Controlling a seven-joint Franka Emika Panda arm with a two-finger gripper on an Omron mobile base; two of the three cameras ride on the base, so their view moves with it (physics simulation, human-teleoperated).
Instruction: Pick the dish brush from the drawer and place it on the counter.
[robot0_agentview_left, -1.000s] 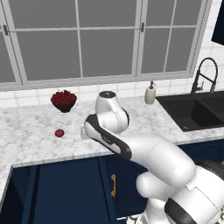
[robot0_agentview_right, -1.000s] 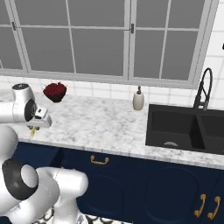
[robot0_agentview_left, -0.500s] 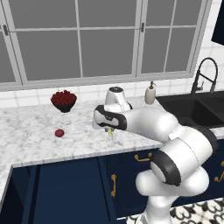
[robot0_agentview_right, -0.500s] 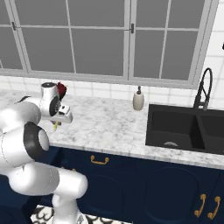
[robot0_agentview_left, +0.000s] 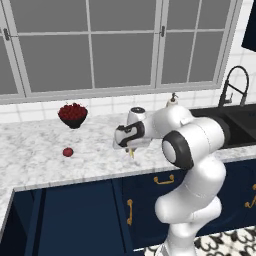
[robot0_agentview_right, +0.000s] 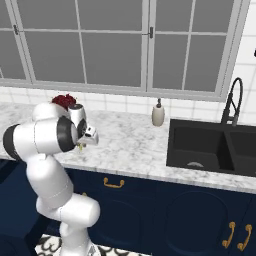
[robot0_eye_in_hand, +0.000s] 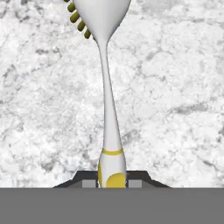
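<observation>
My gripper (robot0_agentview_left: 131, 149) hangs over the white marble counter (robot0_agentview_left: 95, 157), shut on the dish brush (robot0_eye_in_hand: 106, 87). In the hand view the brush runs straight up from between the fingertips: yellow end of the handle at the bottom, thin white neck, white rounded head with yellowish bristles at the top. A small yellow tip of the brush (robot0_agentview_left: 132, 154) pokes out below the gripper in the left base view, just above the marble. From the right base the gripper (robot0_agentview_right: 84, 142) sits beside the arm's big joint. The drawer stands open below the counter.
A bowl of red fruit (robot0_agentview_left: 73, 114) stands at the counter's back, and a small red apple (robot0_agentview_left: 68, 152) lies left of the gripper. A soap bottle (robot0_agentview_right: 158, 114) stands by the black sink (robot0_agentview_right: 212, 150) and its faucet (robot0_agentview_right: 234, 101). Navy cabinet fronts with brass handles (robot0_agentview_right: 114, 184) line the base.
Both base views are framed as before, as the base stayed still. The arm has swung rightward over the counter with the brush still held.
</observation>
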